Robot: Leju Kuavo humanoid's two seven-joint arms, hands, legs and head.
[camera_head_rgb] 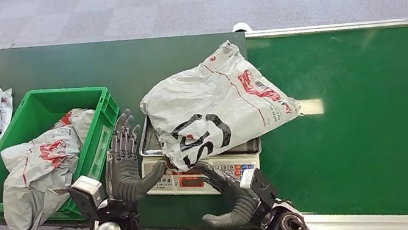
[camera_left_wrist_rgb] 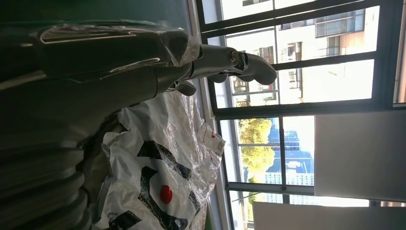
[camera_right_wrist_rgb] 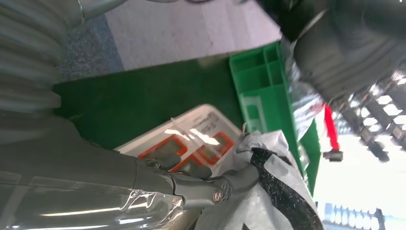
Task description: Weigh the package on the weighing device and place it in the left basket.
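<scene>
One grey package [camera_head_rgb: 212,104] lies on the scale [camera_head_rgb: 201,174], both hands at its near side.
On the dark green table [camera_head_rgb: 119,60], the scale sits by the near edge, just right of the green basket [camera_head_rgb: 35,120], which holds another grey bag [camera_head_rgb: 36,166]. The left hand [camera_head_rgb: 125,164] stands upright with fingers spread, between basket and scale, holding nothing. The right hand [camera_head_rgb: 226,195] reaches to the package's near edge over the scale's front panel; whether it pinches the plastic cannot be told.

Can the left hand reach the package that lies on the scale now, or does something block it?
Probably yes. The left hand is open beside the scale, between it and the green basket, and nothing stands between it and the package.
</scene>
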